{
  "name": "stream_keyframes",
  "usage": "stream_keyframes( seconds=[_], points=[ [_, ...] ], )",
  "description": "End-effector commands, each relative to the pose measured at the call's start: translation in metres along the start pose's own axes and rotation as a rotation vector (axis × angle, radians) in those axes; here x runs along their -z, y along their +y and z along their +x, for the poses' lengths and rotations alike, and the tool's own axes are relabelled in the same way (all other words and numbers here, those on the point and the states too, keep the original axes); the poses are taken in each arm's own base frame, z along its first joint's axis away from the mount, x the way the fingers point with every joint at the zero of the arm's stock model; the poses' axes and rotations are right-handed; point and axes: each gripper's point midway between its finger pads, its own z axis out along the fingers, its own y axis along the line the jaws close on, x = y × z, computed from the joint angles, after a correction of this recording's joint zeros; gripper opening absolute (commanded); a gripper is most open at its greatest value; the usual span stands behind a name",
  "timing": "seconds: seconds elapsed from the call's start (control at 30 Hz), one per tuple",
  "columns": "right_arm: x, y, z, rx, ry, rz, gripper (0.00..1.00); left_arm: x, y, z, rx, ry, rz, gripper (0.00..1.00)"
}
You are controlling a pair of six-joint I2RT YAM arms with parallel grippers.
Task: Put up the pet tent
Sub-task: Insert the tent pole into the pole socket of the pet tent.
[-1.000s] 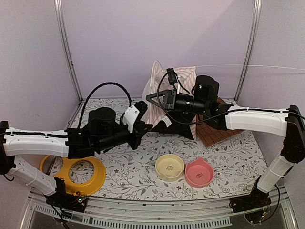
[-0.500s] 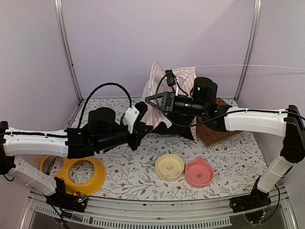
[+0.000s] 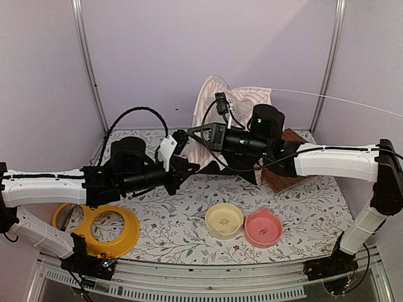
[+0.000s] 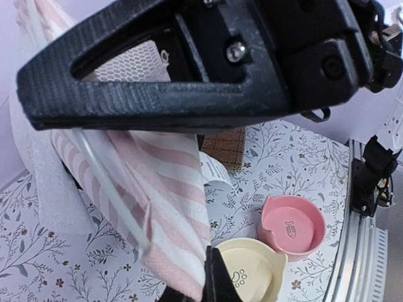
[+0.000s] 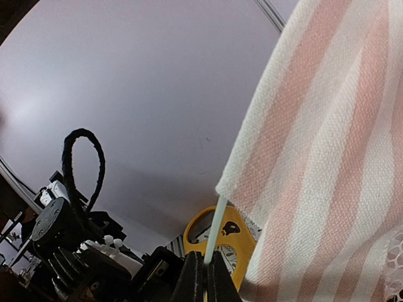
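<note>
Your pet tent: bunched up at the back of your counter.
Your right gripper: in front of its stripes.
Bowls: yellow bowl and pink bowl, side by side near you.

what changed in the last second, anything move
The right pincer, shut on the pole, moved left; the top of the pet tent rose and spread, and the pole's far end dipped. The left pincer hardly moved. Bowls, yellow ring and brown mat stayed put.
</note>
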Motion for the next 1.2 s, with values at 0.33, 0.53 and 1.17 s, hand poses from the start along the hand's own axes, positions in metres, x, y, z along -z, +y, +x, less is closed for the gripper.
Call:
stream_keyframes(
  seconds=[0.33,0.53,1.17],
  points=[
    [0.015,-0.009,-0.047,0.125,-0.178,0.085,0.00,0.015,-0.012,0.029,0.049,0.095,0.128,0.00],
    [0.005,0.000,-0.044,0.142,-0.169,0.071,0.00,0.017,-0.016,0.023,0.043,0.082,0.151,0.00],
    [0.000,-0.012,-0.018,0.181,-0.102,0.157,0.00,0.023,-0.005,0.004,0.113,0.008,0.187,0.00]
  ],
)
